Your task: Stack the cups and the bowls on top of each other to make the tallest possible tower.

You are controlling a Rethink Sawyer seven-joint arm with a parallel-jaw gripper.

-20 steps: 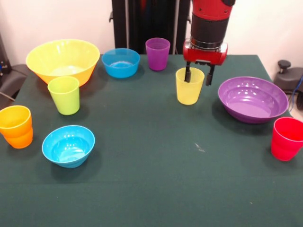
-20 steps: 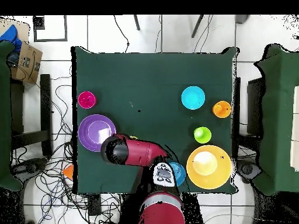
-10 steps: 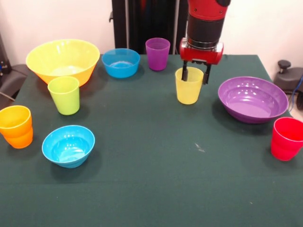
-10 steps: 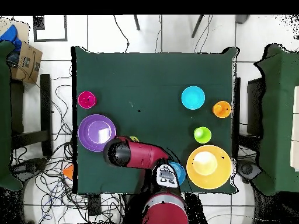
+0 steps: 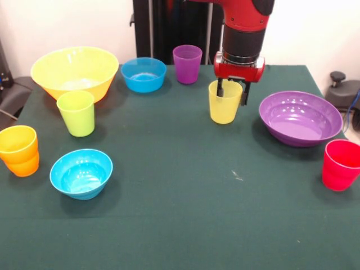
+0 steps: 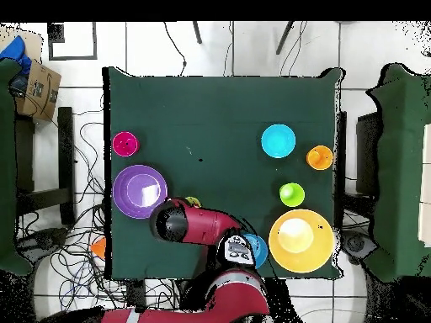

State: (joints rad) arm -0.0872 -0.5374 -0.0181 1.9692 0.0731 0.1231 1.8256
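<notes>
A yellow cup (image 5: 225,102) stands upright on the table, right of centre. My gripper (image 5: 233,93) hangs over it and is open, one finger inside the cup's mouth and the other outside its right wall. In the overhead view the arm (image 6: 189,222) hides the gripper, and only a sliver of the yellow cup (image 6: 193,201) shows. Around it stand a purple cup (image 5: 187,63), a lime green cup (image 5: 76,112), an orange cup (image 5: 19,149) and a red cup (image 5: 340,164). There are two blue bowls (image 5: 143,73) (image 5: 81,172), a large yellow bowl (image 5: 75,70) and a wide purple bowl (image 5: 300,118). No tower stands.
The green table (image 5: 180,225) has its right edge close to the red cup and its left edge close to the orange cup. In the overhead view, cables lie on the floor around the table and a cardboard box (image 6: 38,84) sits at the left.
The gripper has shifted slightly to the left over the yellow cup and dipped a little. The cup and everything else stayed in place.
</notes>
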